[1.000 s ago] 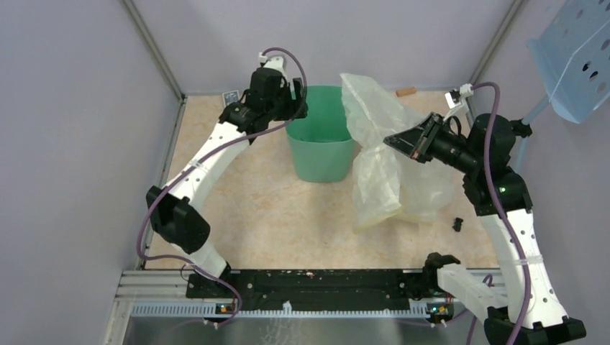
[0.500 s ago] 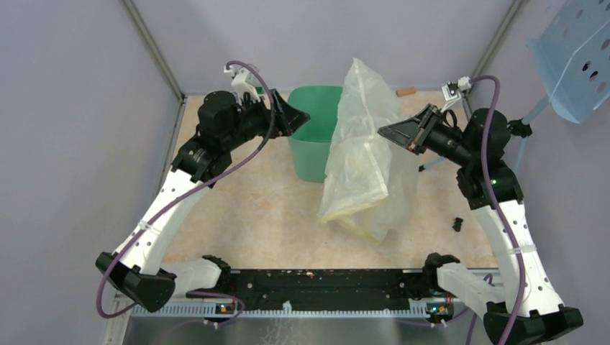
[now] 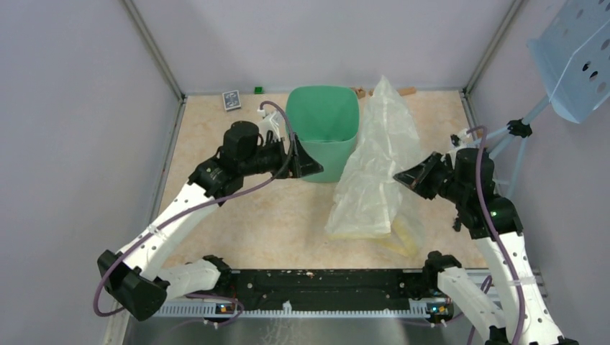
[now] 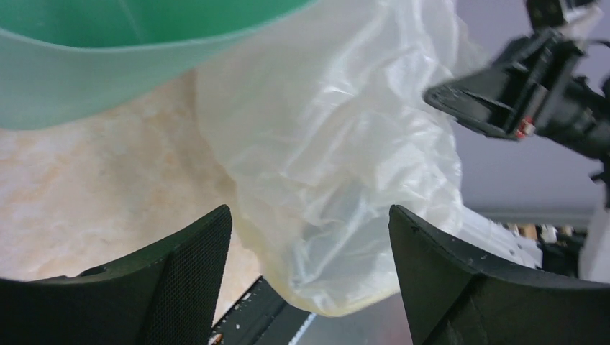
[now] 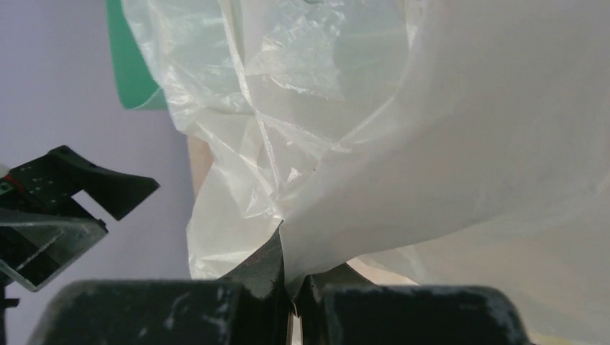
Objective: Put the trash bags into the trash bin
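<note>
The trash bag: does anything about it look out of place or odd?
Yes. The trash bag is outside the trash bin: it hangs to the bin's right from the shut right claw, its yellow-rimmed end hanging loose above the table.

I find the white-and-black left arm (image 3: 173, 215) stretched forward and low, elbow bent, wrist aimed to the right. The black left gripper (image 3: 311, 159) has its jaws spread wide. The white-and-black right arm (image 3: 507, 251) stands upright, wrist aimed left. The black right gripper (image 5: 291, 287) is pinched tight on a fold of the translucent pale-yellow plastic bag (image 5: 431, 144).
</note>
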Motion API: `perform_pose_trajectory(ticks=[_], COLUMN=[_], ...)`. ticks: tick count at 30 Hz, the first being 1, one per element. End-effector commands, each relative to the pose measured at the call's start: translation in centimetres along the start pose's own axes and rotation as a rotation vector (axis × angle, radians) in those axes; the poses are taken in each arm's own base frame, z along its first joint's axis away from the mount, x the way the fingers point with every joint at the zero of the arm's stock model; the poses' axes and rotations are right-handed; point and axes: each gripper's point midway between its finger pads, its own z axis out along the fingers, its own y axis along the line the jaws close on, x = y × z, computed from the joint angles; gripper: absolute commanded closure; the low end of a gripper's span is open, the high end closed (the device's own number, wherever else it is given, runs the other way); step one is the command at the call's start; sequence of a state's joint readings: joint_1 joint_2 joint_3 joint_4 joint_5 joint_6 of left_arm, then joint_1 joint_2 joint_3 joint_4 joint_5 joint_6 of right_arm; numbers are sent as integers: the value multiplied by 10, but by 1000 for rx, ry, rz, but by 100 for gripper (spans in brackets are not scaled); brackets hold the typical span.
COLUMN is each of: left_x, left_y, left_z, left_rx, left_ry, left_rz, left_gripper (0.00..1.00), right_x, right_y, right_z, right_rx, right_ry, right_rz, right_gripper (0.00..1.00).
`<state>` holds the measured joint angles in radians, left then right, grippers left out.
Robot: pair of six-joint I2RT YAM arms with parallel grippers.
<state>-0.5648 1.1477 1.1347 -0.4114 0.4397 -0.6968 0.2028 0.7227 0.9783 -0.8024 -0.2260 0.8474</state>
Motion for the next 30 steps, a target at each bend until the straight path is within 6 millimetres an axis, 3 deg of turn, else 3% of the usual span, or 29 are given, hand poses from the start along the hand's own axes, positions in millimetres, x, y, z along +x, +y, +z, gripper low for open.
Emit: perform_pose_trajectory(ticks=[1, 5, 8, 14, 19, 22, 24, 27, 30], left_x=[15, 24, 24, 32, 36, 37, 36, 37, 44], left_y=[-63, -76, -79, -101, -98, -86, -67, -31, -15], left_z=[-22, -24, -21, -12, 7, 19, 23, 20, 15], left_rx=[255, 303, 294, 282, 128, 27, -67, -238, -282], left_ry=[16, 10, 3, 18, 46, 49, 40, 20, 14], left_rz=[107, 115, 128, 259, 306, 277, 253, 225, 217], left_gripper=[14, 12, 12, 3, 1, 2, 5, 20, 31], right_x=[9, -1, -2, 15, 30, 41, 44, 36, 22], right_y=[63, 109, 131, 158, 179, 187, 188, 183, 171], right_z=[-11, -28, -32, -13, 1, 4, 4, 2, 1], right_rx=[-330, -543, -621, -637, -636, -641, -645, -614, -539], right_ry=[89, 59, 52, 129, 132, 150, 157, 110, 24], right_rz=[-59, -81, -143, -212, -224, -240, -242, -254, -273], right_gripper=[100, 100, 100, 100, 100, 98, 85, 66, 54])
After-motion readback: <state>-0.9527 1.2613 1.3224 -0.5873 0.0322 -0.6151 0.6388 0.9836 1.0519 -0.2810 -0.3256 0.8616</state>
